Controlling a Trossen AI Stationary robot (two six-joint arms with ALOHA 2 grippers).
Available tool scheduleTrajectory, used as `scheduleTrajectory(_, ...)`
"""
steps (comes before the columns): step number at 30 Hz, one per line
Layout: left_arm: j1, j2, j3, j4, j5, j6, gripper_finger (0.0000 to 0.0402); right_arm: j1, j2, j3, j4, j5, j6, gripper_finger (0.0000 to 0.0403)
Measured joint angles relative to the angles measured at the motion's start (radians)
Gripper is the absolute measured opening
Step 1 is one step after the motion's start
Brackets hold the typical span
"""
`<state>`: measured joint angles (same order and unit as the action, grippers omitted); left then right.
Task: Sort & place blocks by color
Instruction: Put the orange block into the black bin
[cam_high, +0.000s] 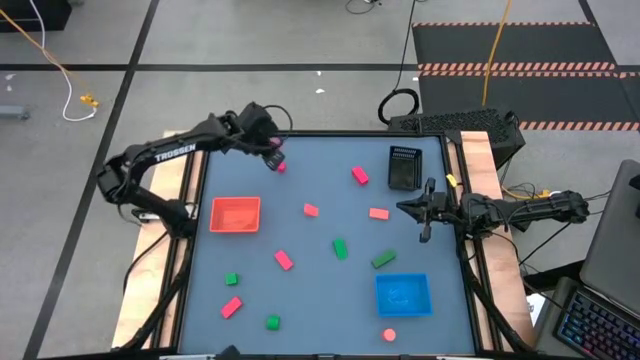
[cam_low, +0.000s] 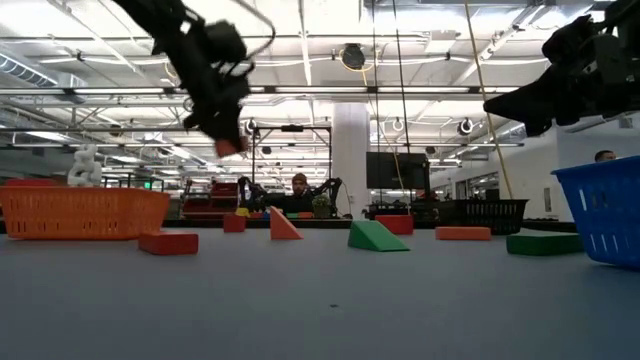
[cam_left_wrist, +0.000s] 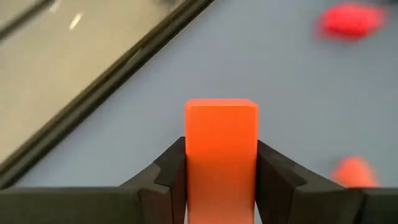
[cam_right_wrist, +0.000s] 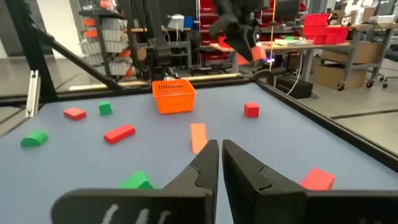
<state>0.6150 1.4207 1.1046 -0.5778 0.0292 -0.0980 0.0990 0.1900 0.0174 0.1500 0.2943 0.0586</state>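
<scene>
My left gripper (cam_high: 274, 158) hangs above the table's far left part, shut on a small pink-red block (cam_left_wrist: 221, 143), which also shows in the low view (cam_low: 229, 146). Other blocks lie flat and scattered on the blue-grey table: pink ones (cam_high: 359, 175) (cam_high: 311, 210) (cam_high: 284, 260), green ones (cam_high: 340, 248) (cam_high: 383, 259) (cam_high: 232, 279). My right gripper (cam_high: 402, 207) waits shut at the table's right edge, holding nothing (cam_right_wrist: 221, 152). My left gripper pinches the block between its two fingers (cam_left_wrist: 171, 171), one on each of two opposite side faces (cam_left_wrist: 191, 168). The fingers slant down from above. The block's free end sticks out past the fingertips, and the block is lifted clear of the table.
An orange-red basket tray (cam_high: 235, 214) stands at the left, a blue one (cam_high: 402, 294) near right, a black one (cam_high: 403, 167) far right. More blocks lie near the front edge (cam_high: 231, 307) (cam_high: 272, 322) (cam_high: 389, 335). Raised black rails edge the table.
</scene>
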Motion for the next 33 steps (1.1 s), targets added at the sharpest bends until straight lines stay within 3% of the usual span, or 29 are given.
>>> scheduleTrajectory(7,-0.196,0.013,0.001,0.387,0.115,0.012,0.0131,0.0,0.0,0.0,0.012,-0.005,0.008,0.0018)
scheduleTrajectory(14,-0.338,0.096,0.001,0.657,0.13,0.007,0.0131,0.0,0.0,0.0,0.071,-0.002,0.006,0.0018)
scheduleTrajectory(21,-0.405,0.183,0.0,0.716,0.102,-0.031,0.0137,0.0,0.0,0.0,0.112,0.07,0.01,0.0018)
scheduleTrajectory(28,-0.427,0.243,0.0,0.796,0.083,-0.062,0.0138,0.0,0.001,0.0,0.111,0.068,0.086,0.0018)
scheduleTrajectory(33,-0.442,0.285,0.0,0.867,0.097,-0.06,0.0139,-0.001,0.008,0.0,0.123,0.043,-0.015,0.0036)
